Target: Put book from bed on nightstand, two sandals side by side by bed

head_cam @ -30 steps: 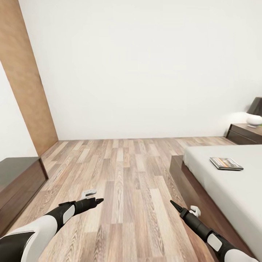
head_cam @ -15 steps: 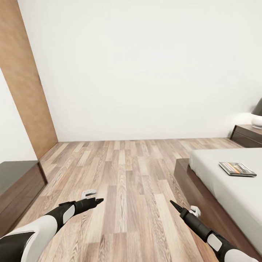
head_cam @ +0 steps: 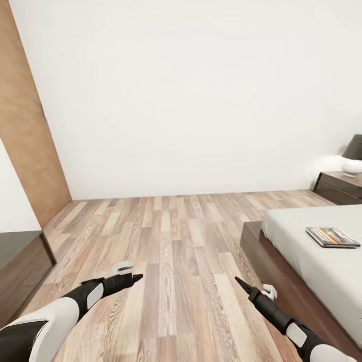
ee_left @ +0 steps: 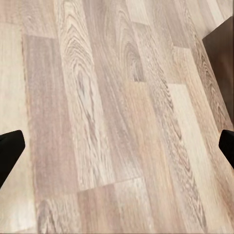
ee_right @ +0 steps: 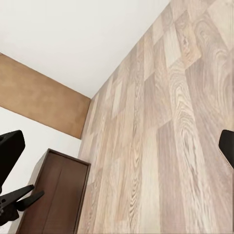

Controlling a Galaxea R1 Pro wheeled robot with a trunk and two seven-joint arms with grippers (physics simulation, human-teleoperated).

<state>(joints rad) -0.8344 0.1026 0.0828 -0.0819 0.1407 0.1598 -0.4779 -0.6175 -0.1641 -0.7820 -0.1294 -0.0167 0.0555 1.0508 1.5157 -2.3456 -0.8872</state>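
Two arms held low over the floor [head_cam: 171,236], left hand [ee_left: 117,148] open, right hand [ee_right: 117,146] open.

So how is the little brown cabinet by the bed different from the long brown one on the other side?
The nightstand stands far off at the right, past the bed, while the sideboard sits near at the left. The nightstand carries a white lamp; I see nothing on the sideboard's top. The nightstand looks small, the sideboard long, running out of the picture. Both are low, dark-brown wood against white walls.
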